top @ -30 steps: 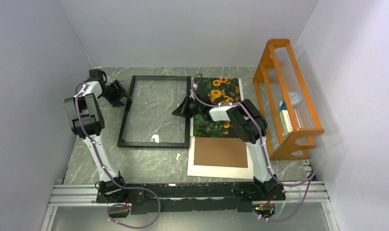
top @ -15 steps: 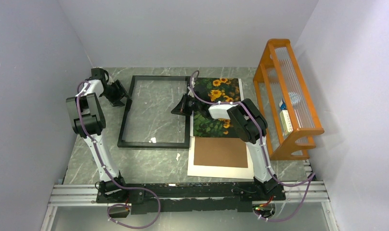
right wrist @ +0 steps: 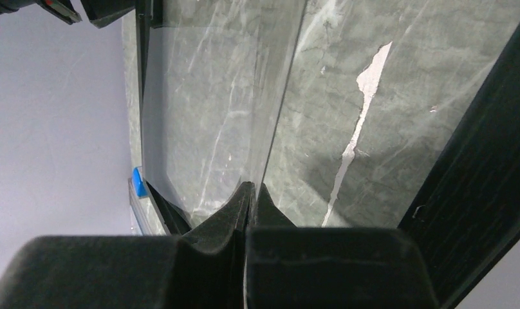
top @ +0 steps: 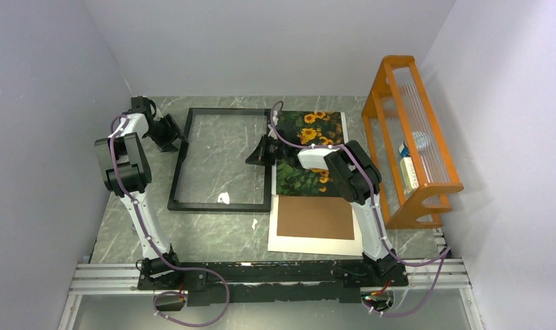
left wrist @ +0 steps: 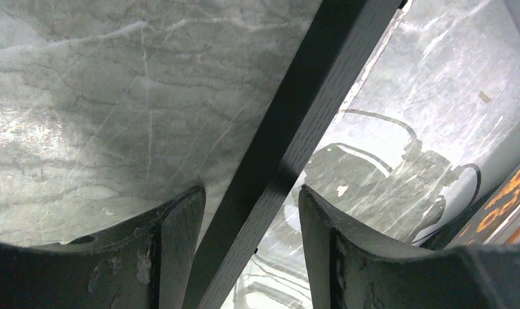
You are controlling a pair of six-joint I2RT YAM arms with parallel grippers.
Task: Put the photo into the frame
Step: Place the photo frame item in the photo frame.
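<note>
The black frame (top: 220, 205) lies flat on the marble table, left of centre. My left gripper (top: 177, 134) stands open astride its left bar (left wrist: 296, 129), which runs between the two fingers (left wrist: 180, 225); the right finger stands apart from it. My right gripper (top: 256, 155) sits at the frame's right bar and is shut on the edge of a clear pane (right wrist: 212, 96), tilted up over the frame opening. The photo (top: 309, 130), sunflowers on dark green, lies right of the frame, partly hidden under my right arm.
A brown backing board (top: 315, 217) rests on a white mat sheet (top: 279, 240) in front of the photo. An orange wooden rack (top: 413, 137) stands along the right wall. A small white scrap (top: 254, 223) lies near the frame's front right corner. Walls close three sides.
My right gripper has stayed in place with the pane, and the left arm has edged a little farther back. Both have hardly moved in the last half second.
</note>
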